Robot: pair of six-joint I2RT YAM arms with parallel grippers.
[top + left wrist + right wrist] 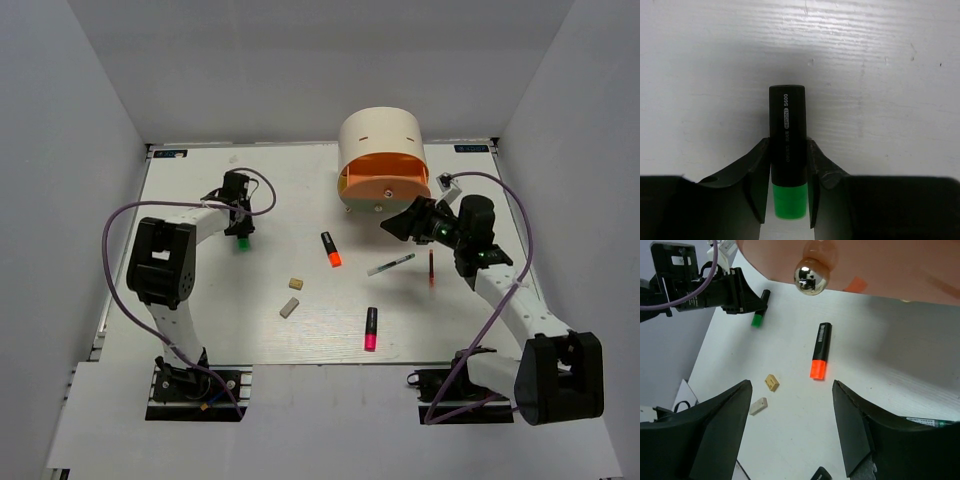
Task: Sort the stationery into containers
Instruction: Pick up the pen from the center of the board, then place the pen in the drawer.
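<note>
My left gripper (240,232) (788,150) is shut on a black-bodied green-capped highlighter (787,130) at the table's back left; its green end (242,243) shows below the fingers. It also shows in the right wrist view (759,315). My right gripper (398,225) (791,385) is open and empty, just in front of the orange drawer (385,180) of the cream desk unit (380,135), with the drawer's shiny knob (811,279) above its fingers. On the table lie the orange highlighter (331,250) (820,351), pink highlighter (371,328), white pen (391,264), red pen (431,266) and two beige erasers (296,285) (290,308).
The erasers (771,382) (758,405) and the orange highlighter lie between the two arms. The white table (200,320) is walled on three sides. Purple cables loop from each arm.
</note>
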